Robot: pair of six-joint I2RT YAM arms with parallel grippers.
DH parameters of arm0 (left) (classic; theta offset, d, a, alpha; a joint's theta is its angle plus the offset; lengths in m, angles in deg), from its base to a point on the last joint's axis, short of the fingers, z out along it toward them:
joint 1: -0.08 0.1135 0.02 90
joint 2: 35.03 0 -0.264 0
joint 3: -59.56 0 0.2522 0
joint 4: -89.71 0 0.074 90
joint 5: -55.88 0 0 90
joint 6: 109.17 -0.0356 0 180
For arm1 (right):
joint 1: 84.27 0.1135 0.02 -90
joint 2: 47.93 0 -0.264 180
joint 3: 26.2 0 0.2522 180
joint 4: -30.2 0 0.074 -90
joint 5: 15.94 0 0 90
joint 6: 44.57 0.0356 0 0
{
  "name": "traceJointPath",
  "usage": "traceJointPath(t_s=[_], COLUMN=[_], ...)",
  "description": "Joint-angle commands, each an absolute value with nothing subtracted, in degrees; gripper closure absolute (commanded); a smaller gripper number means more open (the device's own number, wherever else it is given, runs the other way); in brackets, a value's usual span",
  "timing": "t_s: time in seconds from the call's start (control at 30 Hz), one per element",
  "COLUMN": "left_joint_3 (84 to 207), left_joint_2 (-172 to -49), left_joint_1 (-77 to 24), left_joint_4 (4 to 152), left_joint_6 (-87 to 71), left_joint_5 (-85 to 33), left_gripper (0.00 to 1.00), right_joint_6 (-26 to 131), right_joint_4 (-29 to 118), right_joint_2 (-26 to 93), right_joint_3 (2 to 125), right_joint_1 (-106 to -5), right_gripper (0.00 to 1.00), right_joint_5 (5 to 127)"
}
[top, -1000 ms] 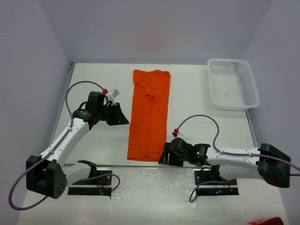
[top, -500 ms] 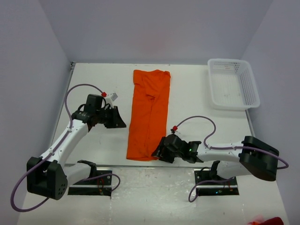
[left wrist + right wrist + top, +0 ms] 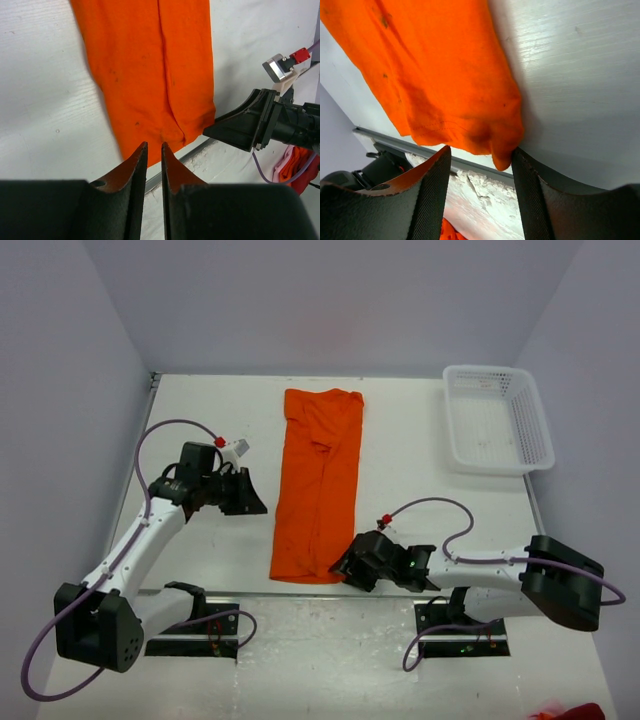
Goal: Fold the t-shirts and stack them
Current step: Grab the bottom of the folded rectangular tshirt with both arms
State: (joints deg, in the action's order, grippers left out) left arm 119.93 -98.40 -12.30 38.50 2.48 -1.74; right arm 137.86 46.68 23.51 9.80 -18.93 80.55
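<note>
One bright orange t-shirt (image 3: 318, 485) lies folded into a long strip down the middle of the table. My right gripper (image 3: 345, 565) sits low at the strip's near right corner. In the right wrist view the right gripper (image 3: 481, 149) is open, and the t-shirt (image 3: 435, 65) corner hangs between the jaws, touching the right finger (image 3: 530, 190). My left gripper (image 3: 258, 502) hovers left of the strip, apart from it. In its own view the left gripper (image 3: 154, 144) shows only a narrow gap with nothing in it, the t-shirt (image 3: 150, 65) lying beyond.
A white basket (image 3: 495, 420) stands at the back right, nothing inside. A metal rail (image 3: 190, 155) runs along the table's near edge just past the shirt's hem. A heap of red-orange cloth (image 3: 570, 710) lies off the table at the bottom right.
My right gripper has slid left up to the shirt's near right corner and its jaws have narrowed. My left gripper has drifted slightly left and towards the near edge, closing a little.
</note>
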Motion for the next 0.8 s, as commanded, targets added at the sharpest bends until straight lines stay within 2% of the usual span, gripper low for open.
traceJointPath(t_s=[0.0, 0.17, 0.2, 0.3, 0.57, 0.77], left_joint_3=[121.9, 121.7, 121.7, 121.7, 121.0, 118.2], left_joint_2=[-96.9, -96.6, -96.6, -96.4, -96.3, -97.8], left_joint_1=[-11.9, -11.9, -12.0, -11.9, -11.9, -11.9], left_joint_4=[38.2, 38.0, 38.1, 38.0, 37.7, 35.7], left_joint_6=[2.0, 2.0, 2.0, 1.8, 1.6, 0.7], left_joint_5=[0.2, 0.5, 0.5, 0.7, -0.4, -3.9], left_gripper=[0.82, 0.82, 0.82, 0.82, 0.83, 0.83], right_joint_6=[140.9, 145.2, 146.1, 148.4, 150.8, 151.6], right_joint_4=[62.9, 66.2, 66.9, 68.1, 67.5, 68.5], right_joint_2=[25.7, 26.7, 26.9, 27.4, 28.6, 27.7], right_joint_3=[5.7, 5.5, 5.7, 5.8, 4.3, 4.3], right_joint_1=[-18.2, -17.6, -17.3, -16.0, -15.8, -15.4], right_gripper=[0.47, 0.51, 0.55, 0.61, 0.70, 1.00], right_joint_5=[85.6, 85.7, 85.8, 86.5, 86.2, 86.7])
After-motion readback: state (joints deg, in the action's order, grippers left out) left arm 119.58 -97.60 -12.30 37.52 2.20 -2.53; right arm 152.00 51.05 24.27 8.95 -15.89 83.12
